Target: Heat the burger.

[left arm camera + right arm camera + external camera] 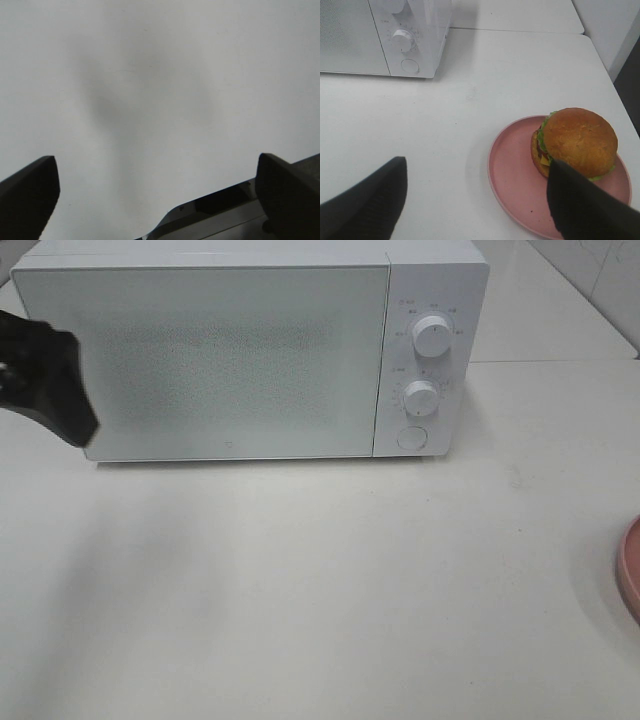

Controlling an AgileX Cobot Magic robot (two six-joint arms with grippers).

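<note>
The burger (pixel 575 142) sits on a pink plate (pixel 512 170) on the table, toward one side of the plate rather than its middle. It lies just ahead of the right gripper (pixel 475 200), close by one fingertip — so the right arm is plainly the nearer one. Those jaws stand apart, empty. The microwave (pixel 200 360) lies further out, its door shut. The left gripper (pixel 155 195) hangs over bare table with jaws spread wide and empty — the likelier one for the door.
</note>
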